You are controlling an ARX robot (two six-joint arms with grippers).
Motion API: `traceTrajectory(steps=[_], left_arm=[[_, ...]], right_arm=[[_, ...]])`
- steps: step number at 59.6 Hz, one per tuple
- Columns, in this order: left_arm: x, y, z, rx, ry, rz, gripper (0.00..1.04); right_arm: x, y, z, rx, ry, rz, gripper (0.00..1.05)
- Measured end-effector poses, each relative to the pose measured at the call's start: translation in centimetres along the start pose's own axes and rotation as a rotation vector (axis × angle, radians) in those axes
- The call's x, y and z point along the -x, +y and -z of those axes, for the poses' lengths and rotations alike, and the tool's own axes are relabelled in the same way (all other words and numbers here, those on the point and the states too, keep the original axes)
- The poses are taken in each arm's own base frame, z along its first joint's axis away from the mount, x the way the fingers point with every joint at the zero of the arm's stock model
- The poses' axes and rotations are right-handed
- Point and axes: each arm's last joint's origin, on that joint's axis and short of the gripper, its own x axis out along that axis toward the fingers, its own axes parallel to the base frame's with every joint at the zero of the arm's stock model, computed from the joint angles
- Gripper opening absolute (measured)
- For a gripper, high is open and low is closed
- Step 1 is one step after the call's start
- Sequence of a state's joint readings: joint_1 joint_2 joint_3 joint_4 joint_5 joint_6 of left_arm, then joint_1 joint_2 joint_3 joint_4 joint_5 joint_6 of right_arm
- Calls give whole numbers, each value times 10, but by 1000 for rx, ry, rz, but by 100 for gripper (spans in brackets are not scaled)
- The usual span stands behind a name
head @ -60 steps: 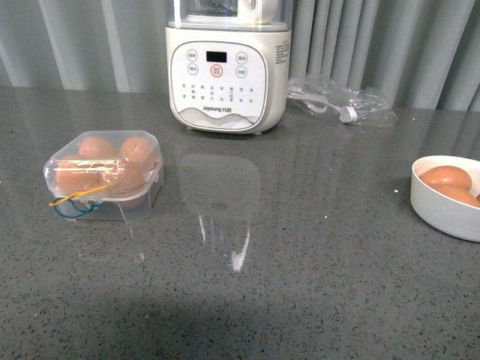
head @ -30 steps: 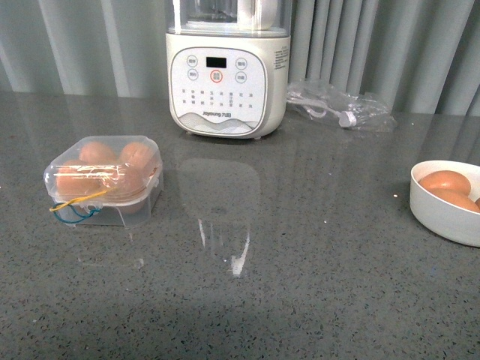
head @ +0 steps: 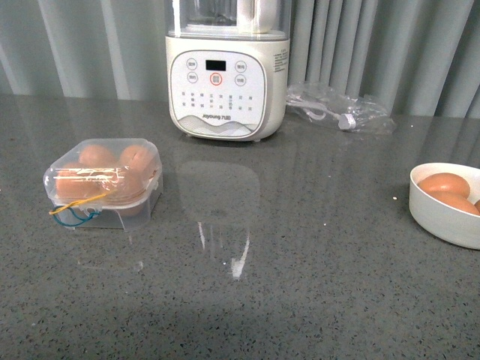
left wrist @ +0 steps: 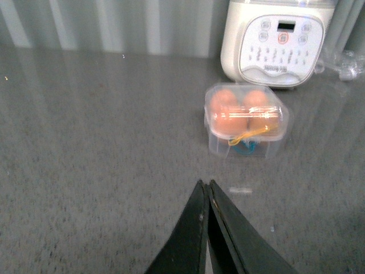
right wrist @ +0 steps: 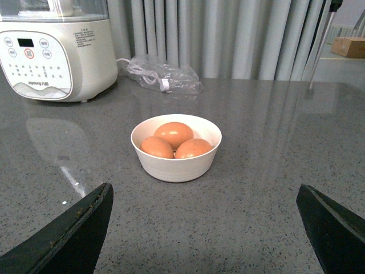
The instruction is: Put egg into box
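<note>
The box [head: 103, 182] sits on the left of the grey desk [head: 300, 247], lid down, orange-brown eggs packed inside, yellow and blue cords at its near side. The left pincer [left wrist: 207, 191] hovers low over bare desk on the near side of the box, fingers pressed together, holding nothing. The right pincer [right wrist: 205, 228] is spread wide, empty, facing the white bowl [right wrist: 176, 148] on the right, where three more eggs [right wrist: 174, 133] lie. A white appliance [head: 227, 71] stands at the far side.
</note>
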State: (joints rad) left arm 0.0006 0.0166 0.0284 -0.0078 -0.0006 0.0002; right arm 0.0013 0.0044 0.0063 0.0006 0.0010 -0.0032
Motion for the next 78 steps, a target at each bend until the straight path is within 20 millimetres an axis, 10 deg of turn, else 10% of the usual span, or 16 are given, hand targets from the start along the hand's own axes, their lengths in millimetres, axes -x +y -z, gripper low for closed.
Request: traceTrajectory(steps=[33,62,78], left_arm=[[1,0,-1,3,-18,0,5],[1,0,-1,2,-18,0,98],[1,0,-1,2,-18,0,98]], right_arm=[[0,0,0,0,0,0,97],[0,0,0,0,0,0,97],[0,0,0,0,0,0,97]])
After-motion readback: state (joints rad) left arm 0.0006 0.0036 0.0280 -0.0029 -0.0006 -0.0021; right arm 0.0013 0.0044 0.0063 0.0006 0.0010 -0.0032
